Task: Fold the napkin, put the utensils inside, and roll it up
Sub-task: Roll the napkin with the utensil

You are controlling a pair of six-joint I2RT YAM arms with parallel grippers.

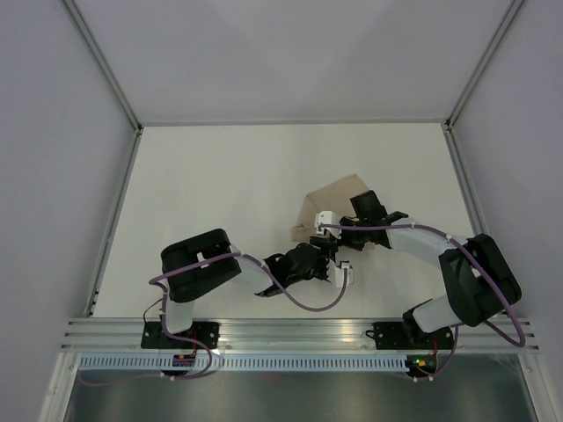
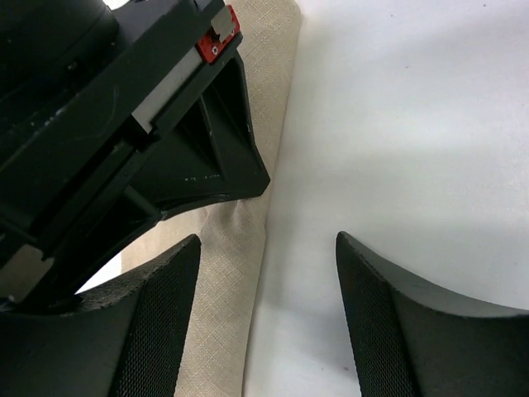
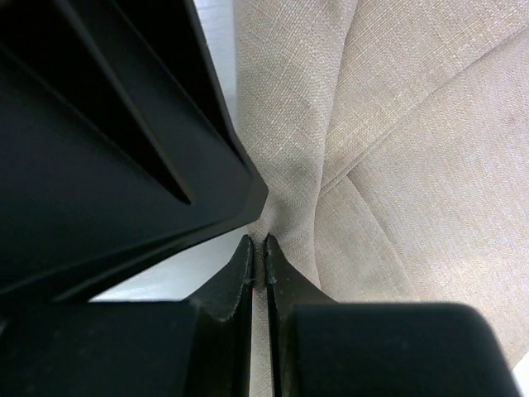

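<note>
While napkin (image 1: 339, 198) lies long axis near-left to far-right, right fingers (image 3: 235, 289) pinch its fold; left fingers (image 2: 157, 331) gape, empty.

The top camera hangs above and behind the arm bases, looking steeply down on the whole table (image 1: 220, 176) from afar. Each wrist camera peers along its own jaws from very close. The left gripper (image 2: 266, 238) frames the napkin (image 2: 240, 281) beside one jaw, and the right gripper (image 3: 257, 241) frames cloth just beyond its tips. All three views share the napkin.
</note>
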